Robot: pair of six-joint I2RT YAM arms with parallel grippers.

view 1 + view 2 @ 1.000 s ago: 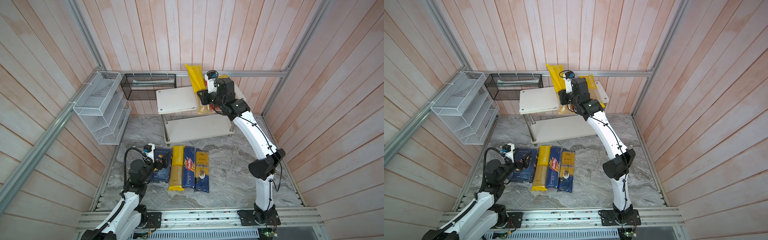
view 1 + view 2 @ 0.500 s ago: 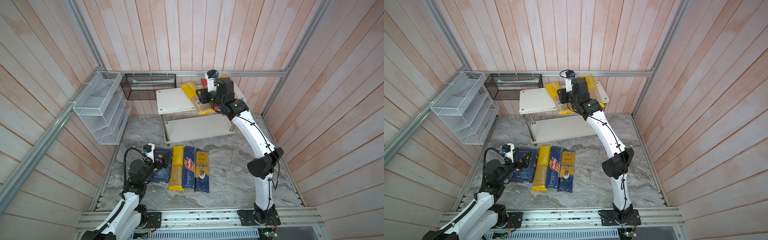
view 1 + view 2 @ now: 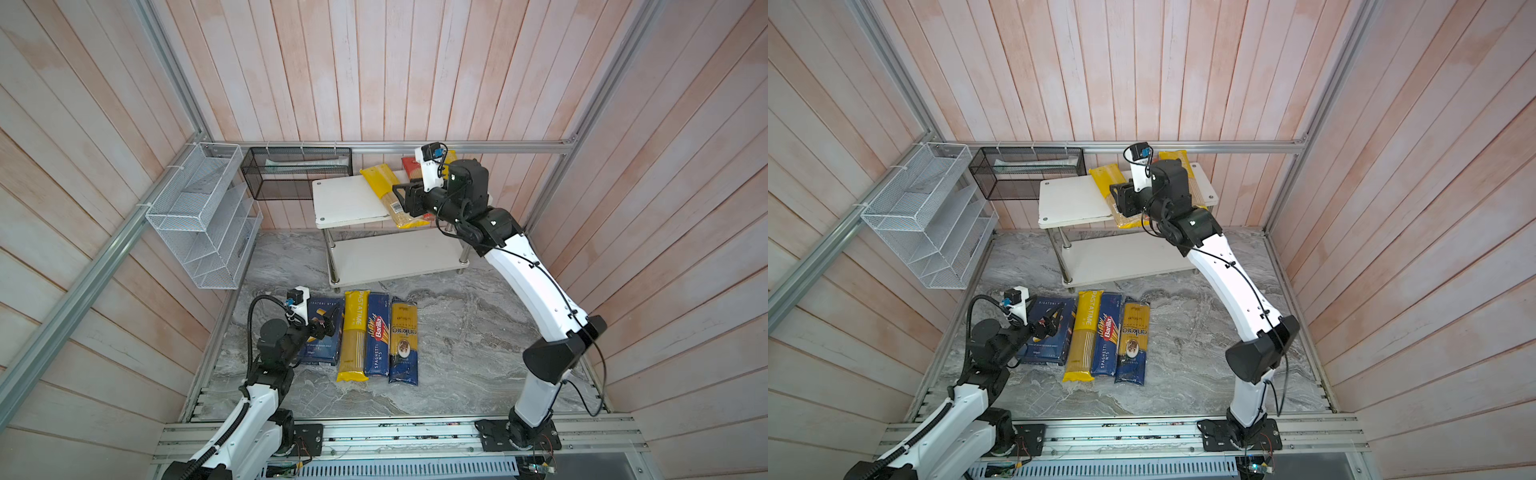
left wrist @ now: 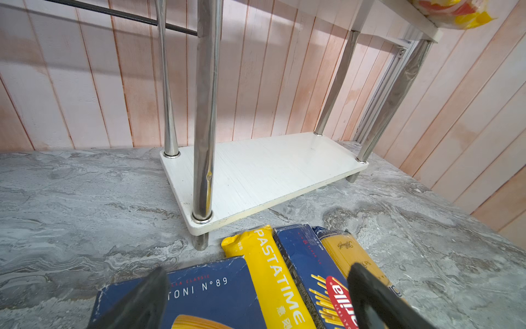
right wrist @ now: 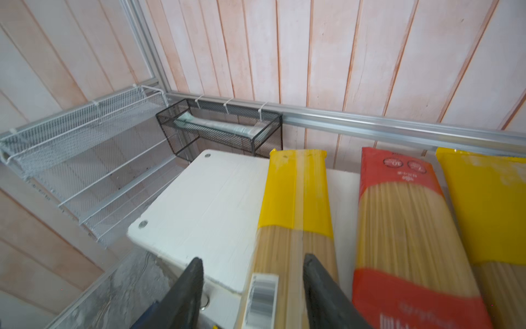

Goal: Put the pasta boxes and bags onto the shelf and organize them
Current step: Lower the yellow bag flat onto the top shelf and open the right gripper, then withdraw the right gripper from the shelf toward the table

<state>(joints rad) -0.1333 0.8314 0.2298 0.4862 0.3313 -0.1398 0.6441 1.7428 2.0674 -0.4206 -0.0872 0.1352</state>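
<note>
Lettering on the floor row reads well. The wide box (image 4: 216,296) shows "…TONI N°89" and "CLASSIC", and the bag beside it (image 4: 273,273) says "PASTATIME". The narrow box (image 3: 377,336) carries the red "Barilla" oval and "SPAGHETTI N°5", and the last bag (image 3: 403,332) says "ankara". All four lie side by side on the marble floor (image 3: 469,332), just in front of the shelf (image 3: 399,259). The left claw (image 4: 257,270) hangs over the wide box, fingers spread, pinching nothing.

Three bags lie on the top board (image 3: 349,199). The barcoded bag (image 5: 296,193) lies slanted, its near end past the front edge. The red bag (image 5: 398,216) lies beside it, and a yellow bag (image 5: 489,205) is at the right end. The red bag's print is blurred, perhaps a "10" in a circle. The right claw (image 5: 252,260) stands over the barcoded bag's near end with its fingers parted and no pinch.

The top board's left half is bare. The lower board (image 4: 270,171) is bare too, its front edge open between the posts.
</note>
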